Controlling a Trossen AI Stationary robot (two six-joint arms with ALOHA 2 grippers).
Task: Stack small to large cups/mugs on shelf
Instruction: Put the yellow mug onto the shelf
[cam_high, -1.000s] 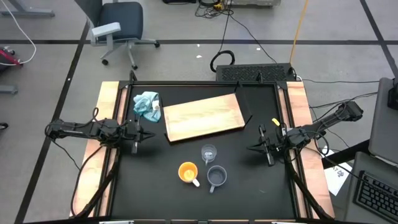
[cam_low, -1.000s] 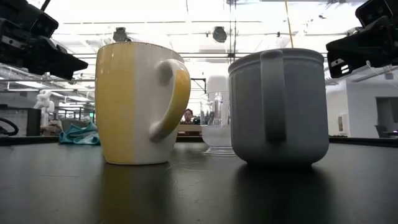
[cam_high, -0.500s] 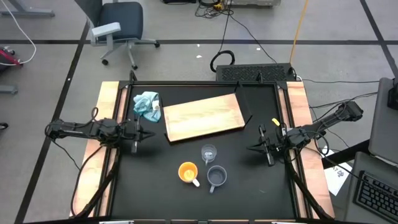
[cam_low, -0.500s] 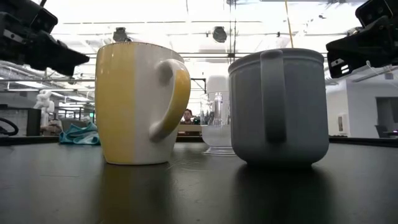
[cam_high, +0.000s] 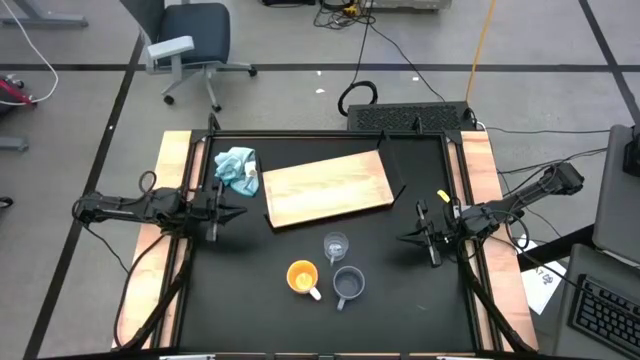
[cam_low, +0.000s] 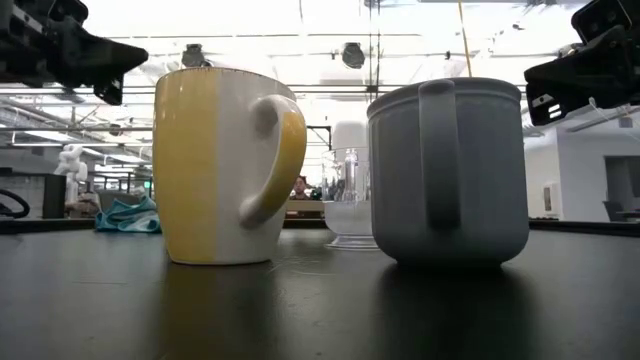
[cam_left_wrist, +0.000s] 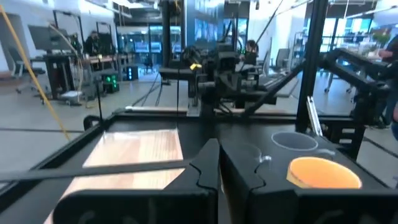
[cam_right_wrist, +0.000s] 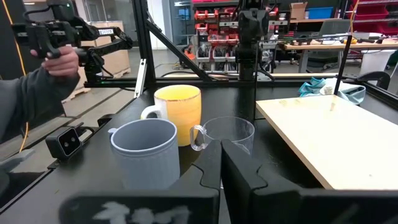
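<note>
The glass cup (cam_high: 335, 245), seemingly smallest, stands between shelf (cam_high: 328, 188) and mugs, nearer the right gripper (cam_high: 421, 237); both it and the left gripper (cam_high: 222, 211) hover pressed together.

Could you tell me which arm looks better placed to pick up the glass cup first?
Probably the right. In the high view the glass cup stands right of the table's middle, nearer the right hand than the left hand, and no mug lies between them.
</note>
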